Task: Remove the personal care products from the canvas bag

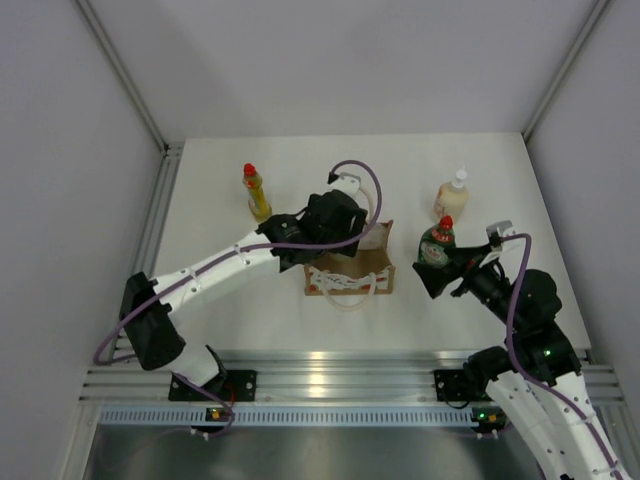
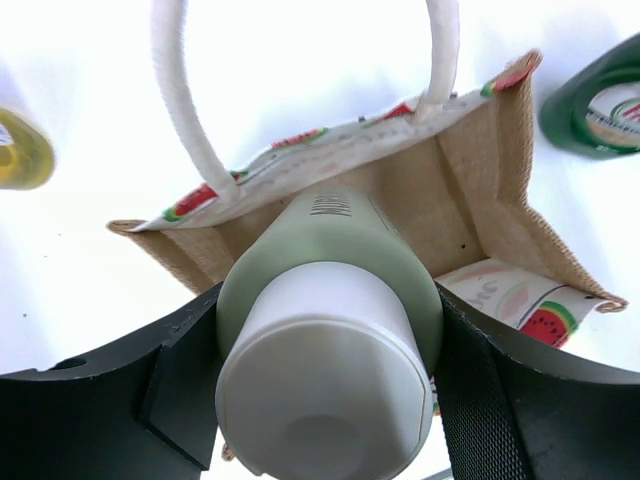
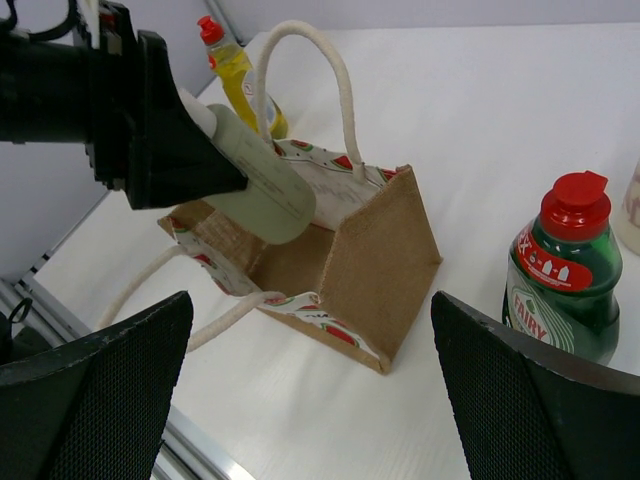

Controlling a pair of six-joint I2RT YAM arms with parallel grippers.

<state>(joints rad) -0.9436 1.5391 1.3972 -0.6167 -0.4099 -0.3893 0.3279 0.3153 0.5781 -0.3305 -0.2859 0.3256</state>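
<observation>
Pale bottle (image 2: pixel 330 300) is clamped just below its cap by the left end effector (image 2: pixel 330 400), jaws closed on its sides. It's tilted, with its base at the mouth of the bag (image 3: pixel 385 260), centre frame; can't tell if it clears the rim. Yellow bottle (image 1: pixel 256 190), cream bottle (image 1: pixel 453 195) and green bottle (image 1: pixel 437 245) stand on the surface (image 1: pixel 400 170) outside the bag. Right end effector (image 3: pixel 310 400) is wide open, empty, apart from the bag. Risks: nothing pins the bag, so the base catching the rim or a handle (image 3: pixel 338 80) would drag or tip it. The smooth round body could slip in the grip. Green bottle sits close to the right finger, easy to knock.
</observation>
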